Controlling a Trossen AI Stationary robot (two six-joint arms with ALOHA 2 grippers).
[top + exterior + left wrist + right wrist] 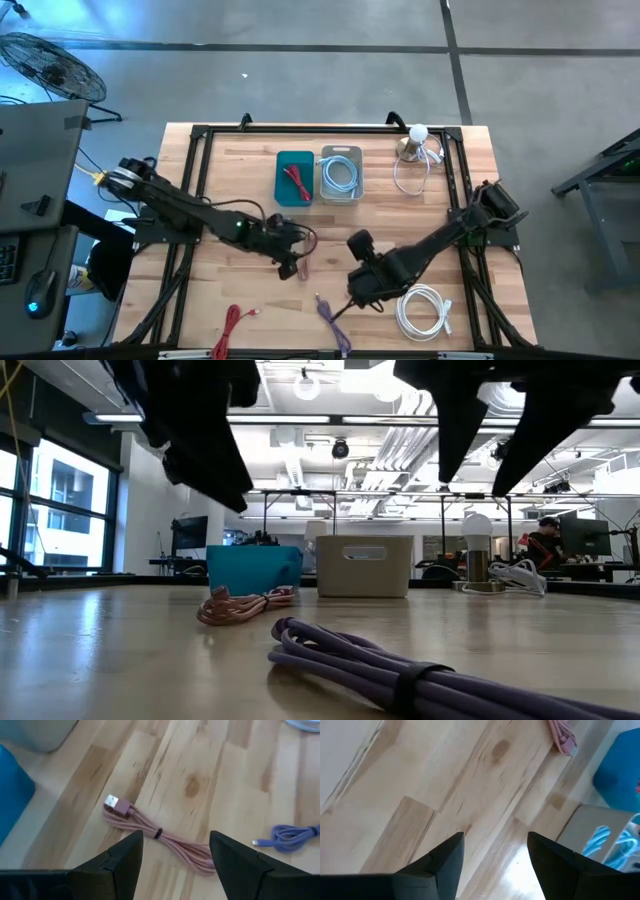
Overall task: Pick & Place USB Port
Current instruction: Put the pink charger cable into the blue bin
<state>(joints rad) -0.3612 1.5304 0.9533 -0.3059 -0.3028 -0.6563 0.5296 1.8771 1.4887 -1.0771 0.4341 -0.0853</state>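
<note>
The left gripper (pixel 290 258) hung over the middle of the wooden table (pixel 230 160), its fingers (pixel 120 865) spread apart with nothing between them, directly above the pink cable (pixel 165 837). That cable lay bundled and tied on the bare wood, its USB plug (pixel 114 803) at one end, and in the high view it showed just beside the gripper's tip (pixel 304 266). The right gripper (pixel 360 285) hovered nearby, toward the front of the table, its fingers (pixel 442 857) also apart and empty over plain wood. Just in front of it lay a purple cable (pixel 328 310), and to its right a coiled white cable (pixel 425 310). A red cable (pixel 232 325) lay near the front left edge. Toward the back of the table stood a blue bin (pixel 294 177) holding a red cable, beside a grey bin (pixel 341 175) holding a light blue cable. A small lamp (pixel 415 140) with a white cord stood at the back right.
</note>
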